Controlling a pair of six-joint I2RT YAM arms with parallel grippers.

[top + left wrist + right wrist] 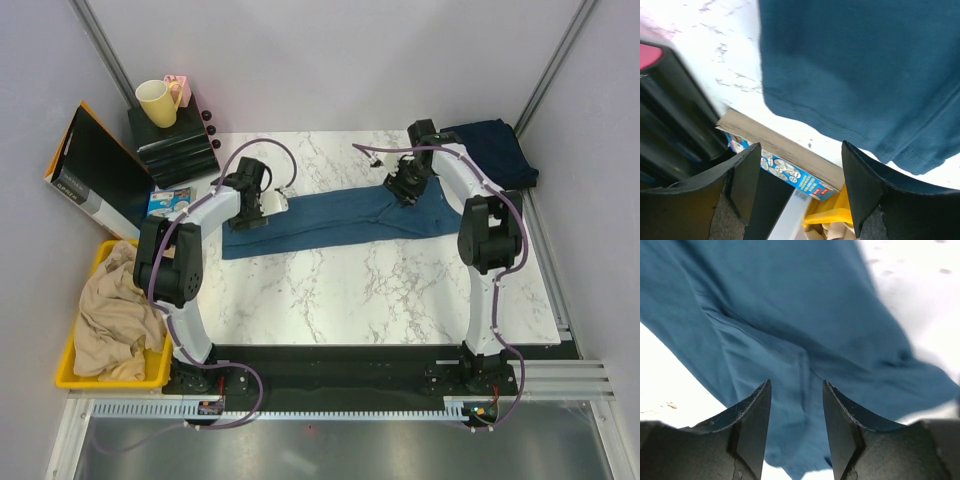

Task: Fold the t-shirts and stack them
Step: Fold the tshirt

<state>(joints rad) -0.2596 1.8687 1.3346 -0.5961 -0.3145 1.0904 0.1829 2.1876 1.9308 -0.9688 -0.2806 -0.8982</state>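
Two t-shirts are on the marble surface [330, 300]. The steel-blue t-shirt [330, 222] lies in a long band across the middle, seemingly already narrowed lengthwise. The navy t-shirt [490, 150] sits folded in the far right corner, just beyond my right arm. My left fingers [247, 220] hang over the band's left end. The wrist view shows them wide apart with nothing between them, and the hemmed edge lies just ahead of the tips. My right fingers [405, 190] are above the band's right part, also spread, with cloth lying under the gap and none of it pinched that I can see. I judge the step in hand to be taking hold of the blue shirt for its next fold, with the stacking onto the navy one not yet begun. To do it well, I would bring each pair of fingers straight down at an edge rather than into the middle of the cloth, so the lower finger can slide under every layer and not just the top one. The right wrist view shows creases and a seam beneath the gap, so I would choose a flat stretch beside them. I would close both sides before lifting and raise them together, only high enough to clear the surface. Keeping the band lightly taut between the arms should let it land edge on edge. On the left, the hem is close to the surface's border, so I would pull inward, never outward.
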